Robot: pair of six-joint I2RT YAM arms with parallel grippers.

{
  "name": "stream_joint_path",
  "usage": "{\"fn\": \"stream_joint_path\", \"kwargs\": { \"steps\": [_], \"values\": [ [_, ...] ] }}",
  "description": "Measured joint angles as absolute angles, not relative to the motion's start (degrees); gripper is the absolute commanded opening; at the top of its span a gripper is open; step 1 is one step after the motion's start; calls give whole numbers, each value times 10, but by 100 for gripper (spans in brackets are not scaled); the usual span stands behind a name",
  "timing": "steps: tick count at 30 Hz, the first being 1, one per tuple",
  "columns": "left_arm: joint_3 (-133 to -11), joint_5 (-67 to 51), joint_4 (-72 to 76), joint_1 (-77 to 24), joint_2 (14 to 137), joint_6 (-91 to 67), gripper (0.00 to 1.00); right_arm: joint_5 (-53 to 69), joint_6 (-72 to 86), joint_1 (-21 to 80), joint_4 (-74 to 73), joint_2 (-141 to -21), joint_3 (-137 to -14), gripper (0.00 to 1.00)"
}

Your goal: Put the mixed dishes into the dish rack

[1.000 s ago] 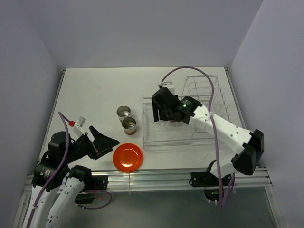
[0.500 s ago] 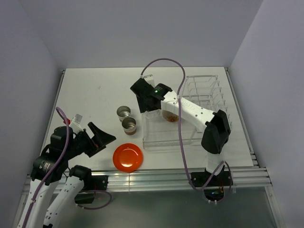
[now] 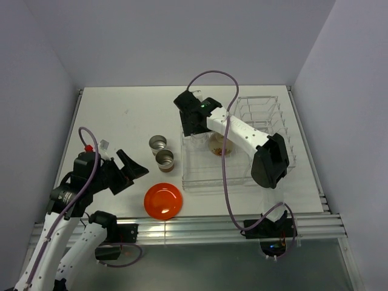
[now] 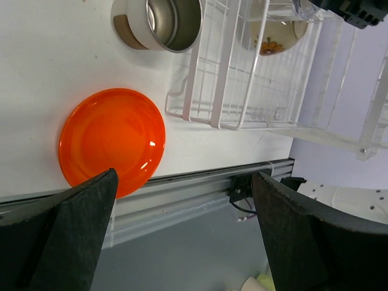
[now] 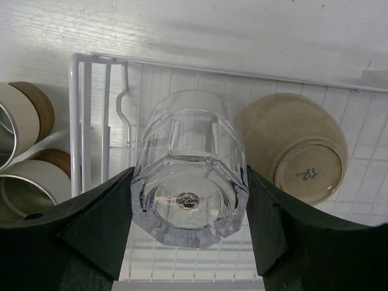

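Glass: the clear glass (image 5: 182, 133) is pinched between the right hand's (image 5: 189, 182) two fingers, its thick base toward the wrist. The mouth looks to be turned down, which I'd guess is for draining.
Where it hangs: over the far-left corner of the dish rack's (image 5: 97, 121) flat basket, just beside the bowl (image 5: 294, 145). I cannot tell whether it touches the wires.
Bowl: lying base-up inside the basket, so that spot is taken and the glass goes next to it.
Right hand: partly spread, clamped on the glass's sides.
Left hand (image 4: 183, 176): spread fully wide and holding nothing, hovering above the orange plate (image 4: 112, 139), likely lined up for it.
Left to load: the plate and two brown cups (image 3: 157, 143) (image 3: 164, 159) sit on the desk (image 3: 121, 115), near the rack's left edge.
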State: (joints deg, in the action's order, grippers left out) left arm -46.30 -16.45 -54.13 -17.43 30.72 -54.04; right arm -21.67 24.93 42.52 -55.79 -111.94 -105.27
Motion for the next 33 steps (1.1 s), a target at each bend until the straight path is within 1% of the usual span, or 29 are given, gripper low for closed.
{"fn": "stream_joint_path", "kwargs": {
  "steps": [5, 8, 10, 11, 12, 14, 15, 17, 18, 19, 24, 29, 33],
  "values": [
    [-465, -145, -523, -174, 369, -528, 96, -194, 243, 420, -557, -1131, -1053, 12],
    [-472, -127, -512, -174, 417, -519, 95, -178, 241, 419, -557, -1141, -1053, 18],
    [-477, -119, -502, -174, 446, -515, 95, -171, 241, 417, -557, -1145, -1053, 36],
    [-480, -115, -497, -174, 459, -512, 95, -168, 241, 417, -557, -1146, -1053, 43],
    [-482, -111, -489, -174, 473, -510, 94, -165, 241, 416, -557, -1147, -1053, 51],
    [-483, -110, -471, -174, 500, -507, 93, -161, 239, 415, -557, -1147, -1054, 59],
    [-483, -110, -464, -174, 512, -506, 92, -159, 239, 415, -556, -1147, -1054, 66],
    [-483, -110, -444, -174, 538, -504, 91, -157, 237, 414, -555, -1147, -1054, 73],
    [-484, -110, -435, -174, 552, -503, 90, -156, 237, 414, -555, -1147, -1054, 79],
    [-484, -110, -425, -174, 567, -502, 89, -155, 235, 414, -554, -1147, -1054, 82],
    [-488, -106, -390, -174, 643, -499, 86, -150, 229, 412, -548, -1147, -1054, 86],
    [-491, -107, -357, -173, 708, -492, 80, -145, 227, 410, -547, -1147, -1054, 87],
    [-494, -107, -334, -173, 741, -491, 79, -142, 227, 409, -544, -1136, -1052, 87]
  ]
}}
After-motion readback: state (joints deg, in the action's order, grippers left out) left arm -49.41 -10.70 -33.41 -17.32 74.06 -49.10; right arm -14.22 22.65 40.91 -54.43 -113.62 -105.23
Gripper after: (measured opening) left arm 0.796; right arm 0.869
